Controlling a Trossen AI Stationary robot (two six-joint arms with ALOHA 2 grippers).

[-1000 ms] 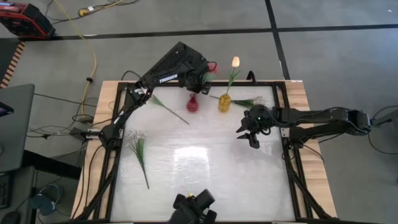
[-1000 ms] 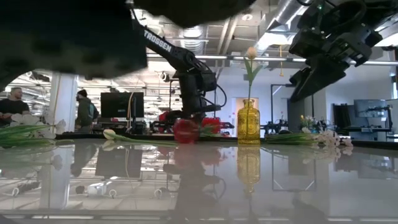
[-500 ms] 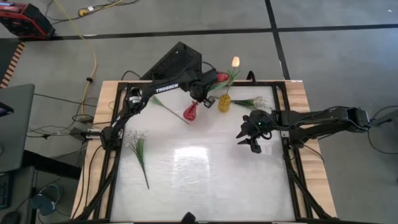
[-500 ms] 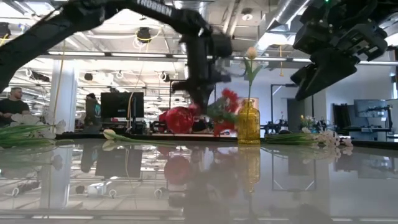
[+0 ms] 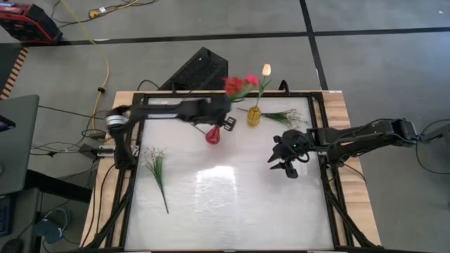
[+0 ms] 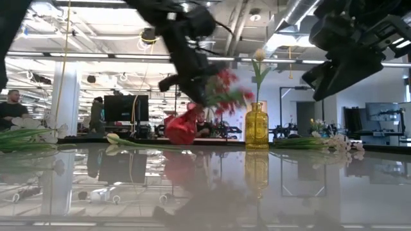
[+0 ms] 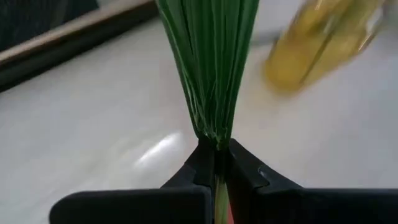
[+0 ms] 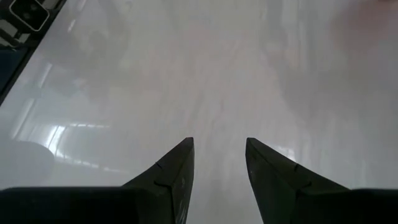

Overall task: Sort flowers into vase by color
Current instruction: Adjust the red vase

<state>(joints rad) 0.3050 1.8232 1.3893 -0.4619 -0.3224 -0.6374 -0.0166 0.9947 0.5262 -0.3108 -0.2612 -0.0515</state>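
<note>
In the upper middle of the high view, the left gripper (image 5: 226, 124) was clamped on the stems of a bunch of small red blossoms (image 5: 239, 85), just beside the tilted red vase (image 5: 213, 134); a good insertion likely needed that vase settled upright first; the right gripper (image 5: 284, 159), jaws apart, waited at mid-right.

An open lab: monitors (image 6: 125, 108), exposed ceiling ducts (image 6: 292, 13), people at desks
</note>
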